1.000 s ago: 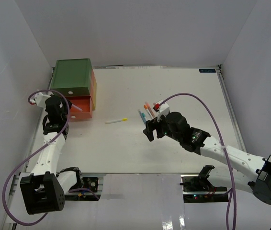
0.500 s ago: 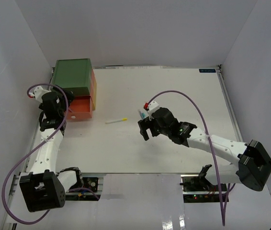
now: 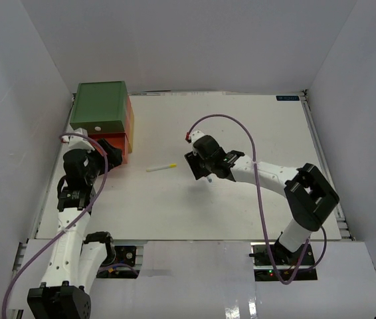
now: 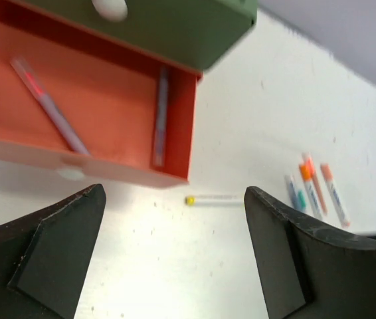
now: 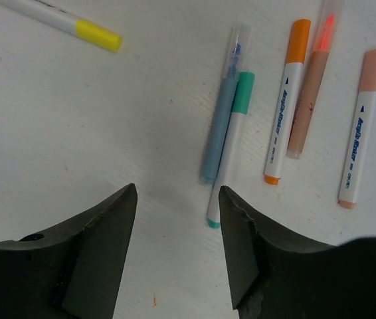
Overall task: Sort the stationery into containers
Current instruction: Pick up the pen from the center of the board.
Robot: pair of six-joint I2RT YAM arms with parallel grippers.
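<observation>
The left hand (image 4: 175,193) is held spread and empty before the orange-red drawer (image 4: 183,126), which is pulled out. Two pens (image 4: 48,106) are seen inside it. The right hand (image 5: 177,193) is parted too, gripping nothing, over the desk (image 5: 108,133). It is just beside a teal pen (image 5: 229,149) and four other pens (image 5: 284,113). A yellow-capped pen (image 5: 75,26) is laid apart.

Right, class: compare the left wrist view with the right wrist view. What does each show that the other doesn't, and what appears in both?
Left wrist only: the open orange-red drawer holding two pens, under the green drawer with its white knob. Right wrist only: printed lettering on two pen barrels. Both: the yellow-capped pen lying apart and the cluster of pens on the table.
</observation>
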